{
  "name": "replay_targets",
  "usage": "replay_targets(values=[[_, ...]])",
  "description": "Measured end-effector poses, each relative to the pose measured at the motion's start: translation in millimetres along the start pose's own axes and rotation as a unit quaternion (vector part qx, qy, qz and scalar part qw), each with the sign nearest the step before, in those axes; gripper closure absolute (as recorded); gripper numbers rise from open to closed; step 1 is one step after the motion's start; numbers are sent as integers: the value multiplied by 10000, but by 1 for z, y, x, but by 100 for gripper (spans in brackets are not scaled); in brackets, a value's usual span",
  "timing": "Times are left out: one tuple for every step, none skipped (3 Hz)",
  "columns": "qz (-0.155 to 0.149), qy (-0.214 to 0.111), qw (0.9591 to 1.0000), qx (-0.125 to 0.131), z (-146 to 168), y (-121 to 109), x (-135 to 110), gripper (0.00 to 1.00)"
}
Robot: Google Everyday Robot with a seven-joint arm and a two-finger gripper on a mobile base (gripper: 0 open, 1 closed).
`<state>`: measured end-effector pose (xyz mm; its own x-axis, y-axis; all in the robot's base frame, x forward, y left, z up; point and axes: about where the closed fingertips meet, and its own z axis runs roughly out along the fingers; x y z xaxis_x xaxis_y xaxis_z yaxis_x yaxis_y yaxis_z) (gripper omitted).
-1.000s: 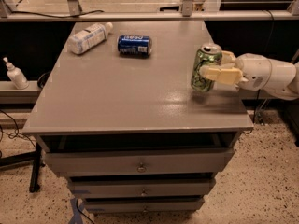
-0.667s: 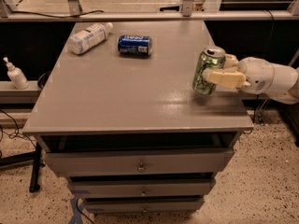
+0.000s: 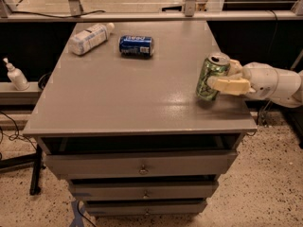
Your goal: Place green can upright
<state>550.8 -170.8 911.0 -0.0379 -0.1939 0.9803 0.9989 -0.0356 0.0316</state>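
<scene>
Near the right edge of the grey cabinet top (image 3: 132, 93), we are pinching the tilted green can (image 3: 211, 75) with the gripper (image 3: 226, 79), likely to seat its base.

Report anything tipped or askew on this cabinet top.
The green can leans toward the arm, held in the pincer near the right edge of the cabinet top. The blue can and plastic bottle lie on their sides at the back.

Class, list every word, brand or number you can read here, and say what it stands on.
Blue can: white lettering, too blurred to read.
Green can, held in the pincer near the drawer cabinet's right edge: dark marks, unreadable.
Plastic bottle: label print too small.
No text is legible.
</scene>
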Motion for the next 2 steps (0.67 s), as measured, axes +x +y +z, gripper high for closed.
replay_targets(values=[[-9,-231,9995,191,3,-5,-10,100],[57,-502,9980,370,6,-8,-21,100]])
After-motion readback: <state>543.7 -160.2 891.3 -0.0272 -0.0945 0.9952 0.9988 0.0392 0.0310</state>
